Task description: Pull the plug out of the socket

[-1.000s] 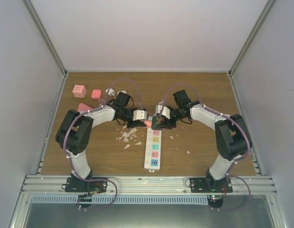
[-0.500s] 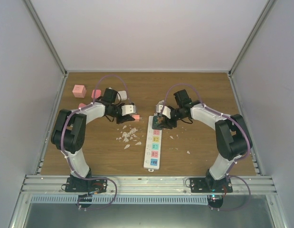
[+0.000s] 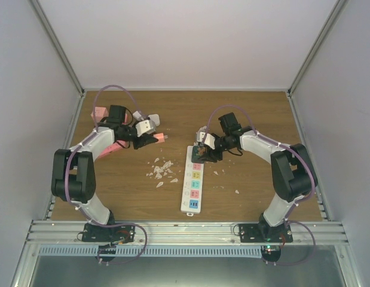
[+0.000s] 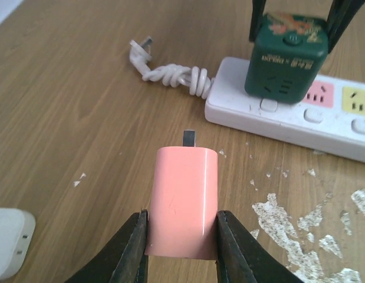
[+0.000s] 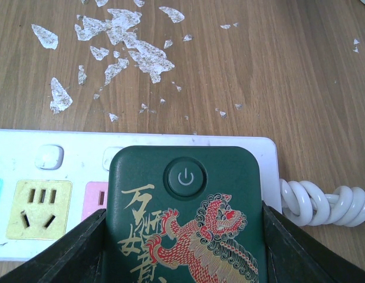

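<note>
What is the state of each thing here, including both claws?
socket: lying flat, other outlets free.
cord: coiled, its plug lying loose.
green adapter: plugged into the socket, at its cord end.
right claw: shut on the green adapter.
pink plug: out of the socket, gripped by its sides.
left claw: shut on the pink plug.

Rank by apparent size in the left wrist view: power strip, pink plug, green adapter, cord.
1. power strip, cut off by the frame.
2. pink plug and green adapter, about alike; the plug is nearer.
3. cord.
</note>
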Robot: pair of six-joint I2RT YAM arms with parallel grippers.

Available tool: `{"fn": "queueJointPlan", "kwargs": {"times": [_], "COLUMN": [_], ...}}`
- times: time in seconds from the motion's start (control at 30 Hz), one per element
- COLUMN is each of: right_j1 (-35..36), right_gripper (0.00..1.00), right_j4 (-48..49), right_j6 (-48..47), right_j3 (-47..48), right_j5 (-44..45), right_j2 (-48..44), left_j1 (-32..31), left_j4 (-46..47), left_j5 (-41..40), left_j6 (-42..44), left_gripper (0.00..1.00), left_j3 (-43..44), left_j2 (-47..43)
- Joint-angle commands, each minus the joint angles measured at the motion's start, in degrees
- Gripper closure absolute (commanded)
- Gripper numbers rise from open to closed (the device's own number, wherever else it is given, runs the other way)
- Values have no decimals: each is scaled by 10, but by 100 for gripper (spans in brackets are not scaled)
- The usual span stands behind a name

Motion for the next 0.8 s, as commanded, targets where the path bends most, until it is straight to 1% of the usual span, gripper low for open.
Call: {"fn": "queueJointPlan", "kwargs": {"times": [0.0,0.2,0.3,0.4,0.6,0.77], "right_j1": [-9,-8,-9,-8,-8,-7], "right_gripper": [97,96,96,96,95,95], "right_j4": [-54,-52,-49,-49,-46,-46], "right_j6": [0,-1,-1,-1,-1,0], "right_j3": [-21,-23,-25,-25,-26,-26], "right_j5": [75,75,78,78,81,83], "right_j2": [14,13,12,13,14,14], "left_j1": [23,59,97,126,148,147], "left_j4": [-30,-54,-71,-110,-157,-161], "left_j5": [71,46,41,39,21,3], "left_j6": [-53,-81,-91,-84,-70,-80], "left_gripper": [89,87,87,86,86,85], "left_j3": [17,29,40,63,85,93], "left_j2": [-26,-5,17,49,105,138]}}
